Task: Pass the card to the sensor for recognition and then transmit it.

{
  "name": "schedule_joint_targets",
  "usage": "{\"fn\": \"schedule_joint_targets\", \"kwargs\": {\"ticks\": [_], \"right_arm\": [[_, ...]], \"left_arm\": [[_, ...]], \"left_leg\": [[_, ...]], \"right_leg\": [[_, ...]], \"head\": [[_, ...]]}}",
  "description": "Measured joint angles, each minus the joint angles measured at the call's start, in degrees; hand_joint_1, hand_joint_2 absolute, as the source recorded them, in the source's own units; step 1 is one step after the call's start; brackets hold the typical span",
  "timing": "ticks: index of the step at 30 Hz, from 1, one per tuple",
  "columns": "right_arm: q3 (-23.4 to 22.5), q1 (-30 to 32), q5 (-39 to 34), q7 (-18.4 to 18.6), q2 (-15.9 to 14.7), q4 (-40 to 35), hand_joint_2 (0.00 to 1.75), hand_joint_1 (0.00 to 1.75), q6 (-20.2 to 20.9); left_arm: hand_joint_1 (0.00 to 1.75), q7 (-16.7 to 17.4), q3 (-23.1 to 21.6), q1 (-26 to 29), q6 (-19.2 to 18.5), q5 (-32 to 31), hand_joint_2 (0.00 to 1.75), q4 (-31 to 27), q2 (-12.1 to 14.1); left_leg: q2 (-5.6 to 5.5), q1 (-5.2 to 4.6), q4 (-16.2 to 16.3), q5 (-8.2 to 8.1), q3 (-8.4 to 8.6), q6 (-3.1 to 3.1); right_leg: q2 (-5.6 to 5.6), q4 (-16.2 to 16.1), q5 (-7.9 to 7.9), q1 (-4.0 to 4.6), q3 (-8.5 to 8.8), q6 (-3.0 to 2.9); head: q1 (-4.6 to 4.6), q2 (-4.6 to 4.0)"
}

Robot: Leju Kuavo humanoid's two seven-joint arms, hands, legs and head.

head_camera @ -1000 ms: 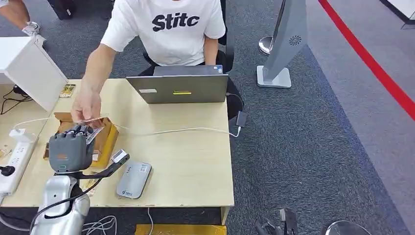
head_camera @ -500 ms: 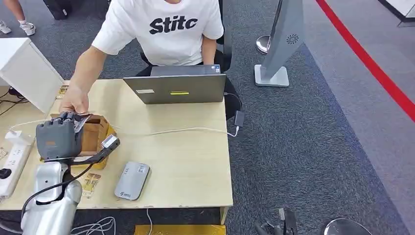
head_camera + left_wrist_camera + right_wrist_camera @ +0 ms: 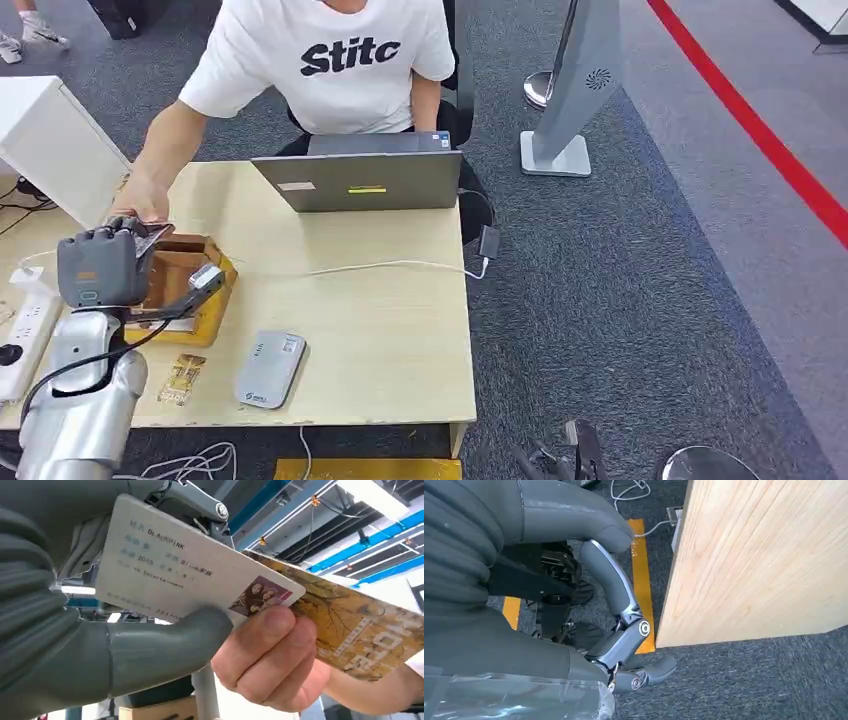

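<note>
The left hand (image 3: 75, 630) pinches the card (image 3: 175, 575) between thumb and fingers (image 3: 195, 502); a person's hand (image 3: 270, 655) grips its far end. Loosen the pinch only once the person's grip is firm. The right hand (image 3: 574, 625) hangs beside the table (image 3: 754, 560), fingers open, holding nothing.
</note>
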Motion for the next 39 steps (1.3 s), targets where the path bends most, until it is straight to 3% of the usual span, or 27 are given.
{"fn": "schedule_joint_targets", "kwargs": {"ticks": [16,30,39], "right_arm": [[0.1,-0.1,-0.2,0.1,0.1,0.0,1.75,0.0,0.0],[0.1,-0.1,-0.3,0.1,0.2,0.0,1.75,0.0,0.0],[0.1,-0.1,-1.0,0.0,0.3,0.0,1.75,0.0,0.0]], "left_arm": [[0.0,-0.6,0.0,-0.1,4.0,0.0,1.75,2.7,1.1],[0.0,-0.8,0.0,-0.1,4.0,0.0,1.75,2.6,1.0],[0.0,-1.5,-1.3,2.2,3.8,0.0,1.75,-4.8,0.8]], "left_leg": [[-0.14,0.01,0.0,0.1,-0.02,-0.08],[-0.15,0.01,0.0,0.1,-0.02,-0.08],[-0.16,0.0,0.0,0.1,-0.02,-0.08]], "right_leg": [[-0.14,0.0,0.07,0.0,0.02,0.05],[-0.14,0.0,0.07,0.0,0.01,0.05],[-0.14,0.0,0.07,0.0,0.01,0.05]], "head": [[0.0,0.0],[0.0,0.0],[0.0,0.0]]}}
